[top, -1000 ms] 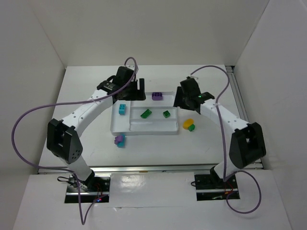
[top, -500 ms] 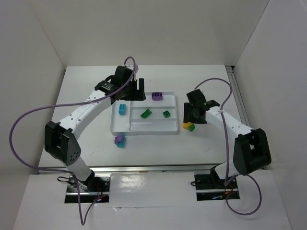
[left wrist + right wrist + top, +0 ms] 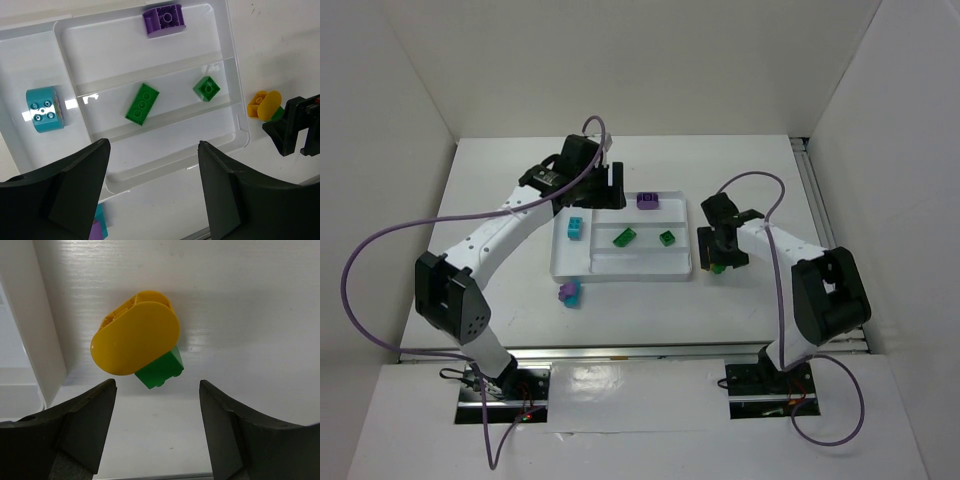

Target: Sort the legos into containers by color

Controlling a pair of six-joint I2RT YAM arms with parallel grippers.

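Overhead, right gripper (image 3: 155, 390) agape, empty, over yellow lego (image 3: 135, 337); left gripper (image 3: 152, 157) likewise wide, empty

Right gripper (image 3: 156, 385): jaws apart above a yellow piece (image 3: 135, 337) that overlaps a green brick (image 3: 161, 371). The tray (image 3: 45, 340) wall stands close on their left, and bare table (image 3: 250, 315) lies to their right and beyond. Inside the tray, a long brick (image 3: 142, 103) and a square brick (image 3: 206, 88) sit apart in the middle strip. The left gripper (image 3: 152, 150), jaws apart, hangs over the far strip.
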